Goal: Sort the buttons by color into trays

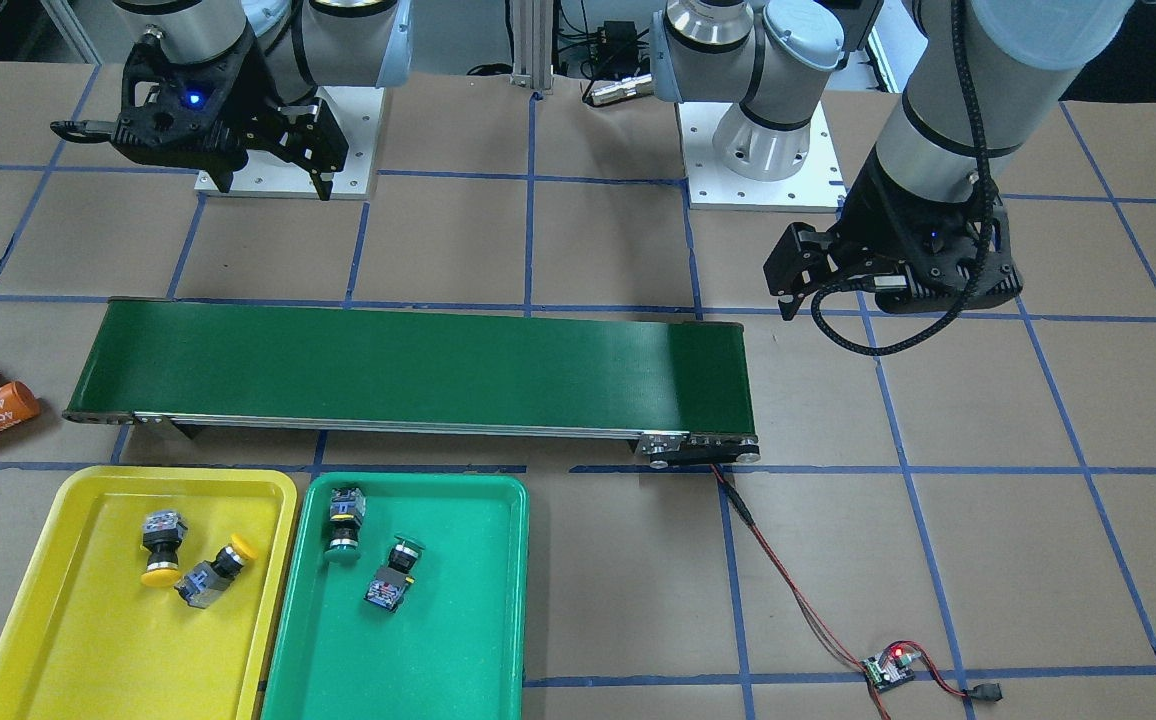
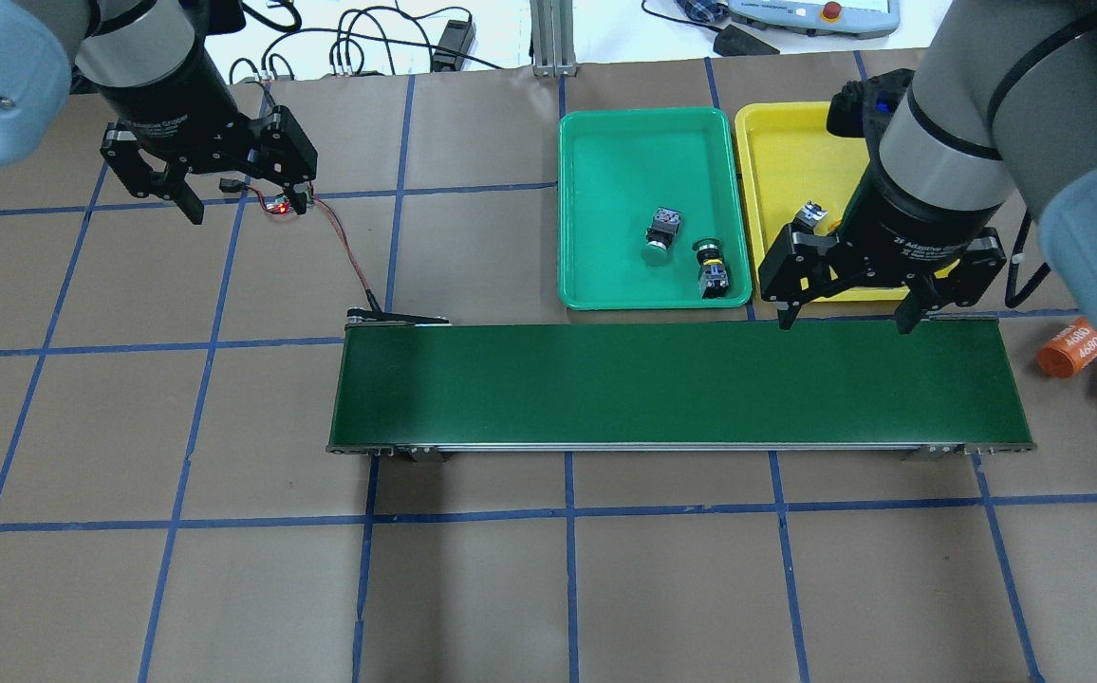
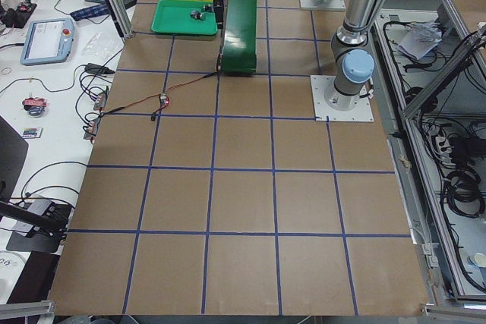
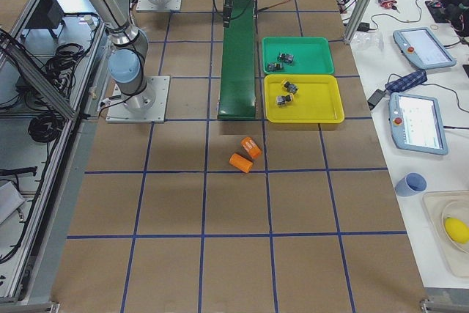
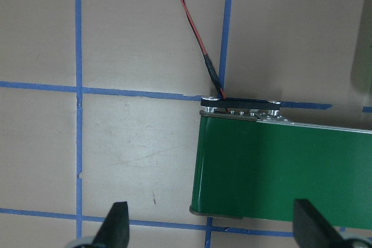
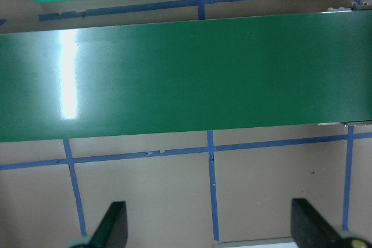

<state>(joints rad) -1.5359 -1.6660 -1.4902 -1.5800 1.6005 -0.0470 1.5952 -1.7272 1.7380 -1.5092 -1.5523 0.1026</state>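
— Yellow tray nearest us: front-on we see both yellow buttons inside; overhead, our right arm hides one.
— Green buttons lie in the green tray. Left gripper and right gripper gape wide, empty.

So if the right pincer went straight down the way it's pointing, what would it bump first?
Probably the brown paper table, near a blue tape line, just beside the green belt. The wrist view shows nothing under the right pincer before that, though depth is hard to judge.
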